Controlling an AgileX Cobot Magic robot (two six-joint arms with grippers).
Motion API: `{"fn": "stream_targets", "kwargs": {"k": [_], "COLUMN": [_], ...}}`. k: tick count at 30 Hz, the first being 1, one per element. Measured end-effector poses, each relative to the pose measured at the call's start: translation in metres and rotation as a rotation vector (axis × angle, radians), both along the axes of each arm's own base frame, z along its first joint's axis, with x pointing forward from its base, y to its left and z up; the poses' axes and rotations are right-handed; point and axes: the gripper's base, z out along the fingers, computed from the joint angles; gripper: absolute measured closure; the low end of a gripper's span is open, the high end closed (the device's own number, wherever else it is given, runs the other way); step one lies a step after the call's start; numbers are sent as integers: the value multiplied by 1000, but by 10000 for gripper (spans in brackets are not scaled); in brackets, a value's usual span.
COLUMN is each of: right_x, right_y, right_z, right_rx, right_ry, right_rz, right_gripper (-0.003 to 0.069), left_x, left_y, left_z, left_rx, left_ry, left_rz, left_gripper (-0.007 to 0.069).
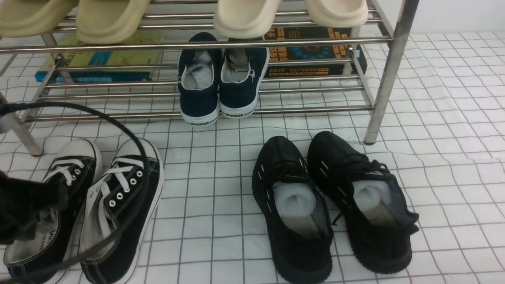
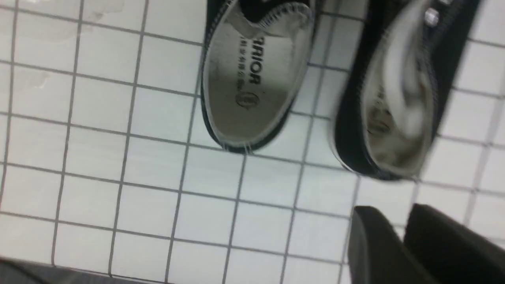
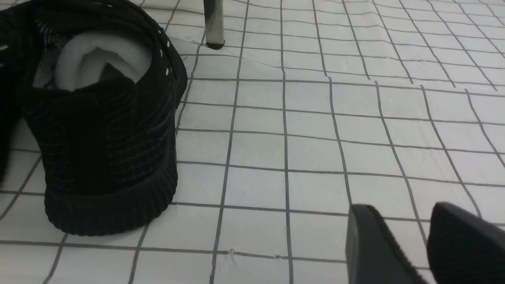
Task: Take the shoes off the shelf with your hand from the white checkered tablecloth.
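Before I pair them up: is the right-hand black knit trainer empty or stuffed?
Stuffed: white padding shows inside the trainer's opening.

Olive-green rubber clogs [image 1: 112, 23] and cream rubber clogs [image 1: 248, 19] are seen raised at the top of the front view, the olive ones on the left. Beneath them, a pair of navy canvas sneakers with white soles marked WARRIOR [image 1: 199, 94] is shown side by side, pale paper stuffed inside. Behind the navy pair, a yellow-green book with a blue edge [image 1: 114, 57] is displayed on the left and a black book with orange lettering [image 1: 307, 51] on the right. All-black knit trainers [image 1: 294, 205] are pictured in the right foreground, padded with white stuffing [image 1: 295, 199].
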Motion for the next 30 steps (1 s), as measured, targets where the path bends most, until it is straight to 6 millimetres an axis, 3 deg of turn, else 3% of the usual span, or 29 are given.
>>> {"fn": "stream_targets", "kwargs": {"k": [1, 2, 6, 11, 16, 20, 30], "right_x": [0, 0, 0, 0, 0, 0, 0], "right_y": [0, 0, 0, 0, 0, 0, 0], "right_z": [0, 0, 0, 0, 0, 0, 0], "right_rx": [0, 0, 0, 0, 0, 0, -1], "right_ry": [0, 0, 0, 0, 0, 0, 0], "right_rz": [0, 0, 0, 0, 0, 0, 0], "right_gripper": [420, 420, 420, 420, 420, 420, 420], "left_x": [0, -20, -65, -92, -101, -100, -98], "left_y": [0, 0, -2, 1, 3, 4, 6], "left_z": [0, 9, 17, -1, -23, -41, -46], "left_rx": [3, -32, -135, -204, -216, -192, -156], "left_ry": [0, -71, -348, -682, -786, -761, -766], "left_rz": [-7, -57, -173, -182, -176, -175, -178], "left_gripper": [528, 579, 623, 623, 623, 622, 622]}}
